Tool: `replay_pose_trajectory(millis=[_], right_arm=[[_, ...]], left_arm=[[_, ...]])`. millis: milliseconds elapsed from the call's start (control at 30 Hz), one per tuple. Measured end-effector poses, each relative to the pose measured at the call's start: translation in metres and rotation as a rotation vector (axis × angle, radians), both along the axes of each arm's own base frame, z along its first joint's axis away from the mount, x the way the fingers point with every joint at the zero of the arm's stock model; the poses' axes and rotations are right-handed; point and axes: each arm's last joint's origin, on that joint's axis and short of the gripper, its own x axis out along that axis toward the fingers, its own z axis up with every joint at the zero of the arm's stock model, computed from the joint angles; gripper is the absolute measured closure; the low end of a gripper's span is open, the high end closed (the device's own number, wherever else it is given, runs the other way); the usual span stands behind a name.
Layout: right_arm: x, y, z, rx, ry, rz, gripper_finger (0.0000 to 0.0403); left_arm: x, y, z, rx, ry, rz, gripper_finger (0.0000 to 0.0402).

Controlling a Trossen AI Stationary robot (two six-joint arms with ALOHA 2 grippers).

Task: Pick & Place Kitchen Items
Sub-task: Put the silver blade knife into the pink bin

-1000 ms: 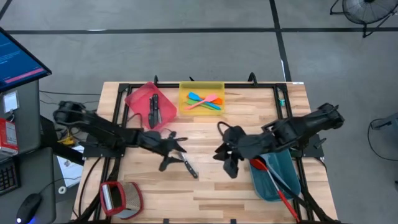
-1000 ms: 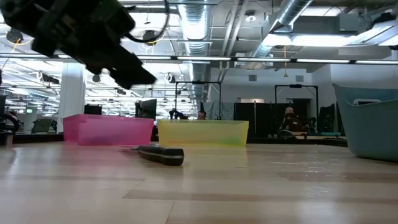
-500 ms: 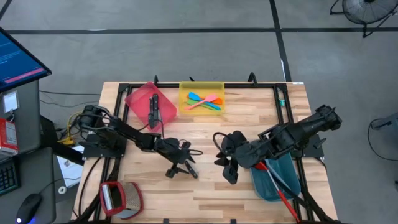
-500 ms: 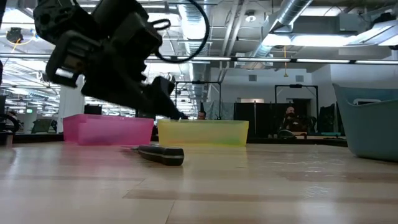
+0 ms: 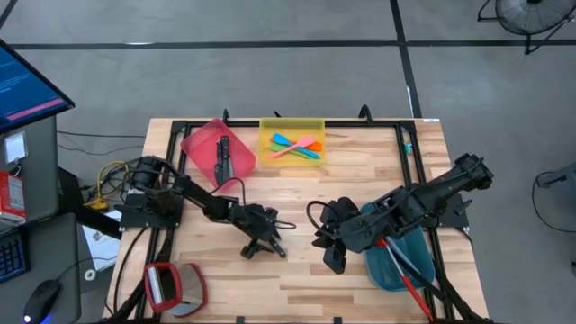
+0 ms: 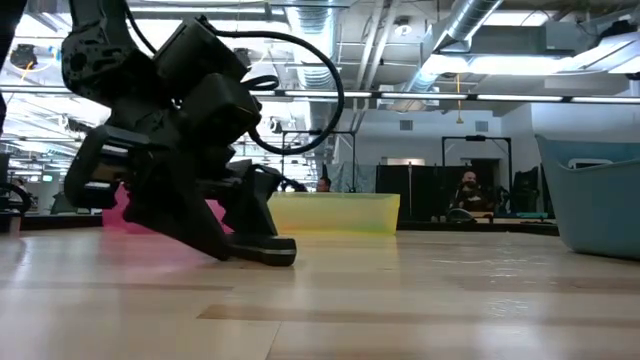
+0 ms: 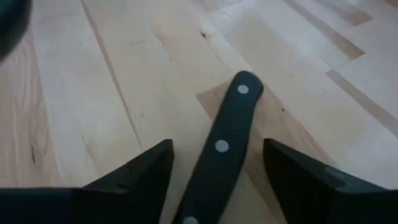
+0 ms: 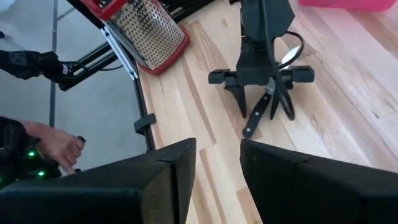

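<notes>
A black-handled steel knife [image 5: 273, 243] lies flat on the wooden table near its middle; its riveted handle shows in the left wrist view [image 7: 221, 149] and in the low view [image 6: 262, 250]. My left gripper [image 5: 260, 245] is low over the knife, open, with one finger on each side of the handle and clear of it. My right gripper [image 5: 331, 256] is open and empty, to the right of the knife, beside the teal bin [image 5: 402, 261]. The right wrist view also shows the left gripper [image 8: 264, 93] over the knife [image 8: 256, 116].
A pink bin [image 5: 200, 141] holding knives [image 5: 223, 160] and a yellow bin [image 5: 292, 128] holding small coloured spatulas [image 5: 295, 146] stand at the far edge. The teal bin holds long spoons. A red grater [image 5: 171, 286] lies near left. A person's hand [image 8: 59, 146] shows beyond the table.
My left gripper has gone toward the near edge and a little right, and down, until its open fingers stand on either side of the knife's handle. My right gripper has drifted a little toward the near edge. The knife has not moved.
</notes>
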Motion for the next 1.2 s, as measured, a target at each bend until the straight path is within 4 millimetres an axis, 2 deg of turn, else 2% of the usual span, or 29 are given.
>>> replay_pose_trajectory(millis=[100, 300, 367, 500, 700, 833, 967, 1100, 1200], right_arm=[[0.0, 0.0, 0.0, 0.008, 0.001, -0.006, 0.028], [-0.001, 0.002, 0.0, 0.008, 0.001, 0.0, 0.028], [-0.001, 0.002, 0.0, 0.008, 0.001, 0.0, 0.0279], [-0.001, 0.002, 0.0, 0.009, 0.001, -0.001, 0.028], [-0.001, 0.002, 0.0, 0.011, -0.003, -0.001, 0.028], [0.0, 0.002, 0.001, 0.016, -0.012, -0.001, 0.028], [0.0, 0.002, 0.001, 0.016, -0.013, -0.002, 0.0279], [-0.003, 0.0, 0.005, 0.018, -0.023, -0.006, 0.028], [-0.006, -0.005, 0.011, 0.017, -0.043, -0.006, 0.028]], left_arm=[[0.0, 0.001, -0.002, 0.01, 0.012, 0.014, 0.0201], [0.0, 0.002, -0.003, 0.031, 0.01, 0.04, 0.0321], [-0.001, 0.002, -0.003, 0.033, 0.011, 0.043, 0.0347], [0.0, 0.002, 0.0, 0.001, 0.008, 0.075, 0.0347], [-0.002, 0.004, 0.021, -0.048, -0.018, 0.192, 0.0347], [-0.001, 0.005, 0.061, -0.192, -0.131, 0.317, 0.0347], [-0.01, 0.007, 0.103, -0.333, -0.24, 0.384, 0.0347], [-0.027, 0.014, 0.155, -0.454, -0.42, 0.462, 0.0347], [-0.048, 0.022, 0.192, -0.566, -0.551, 0.505, 0.0347]])
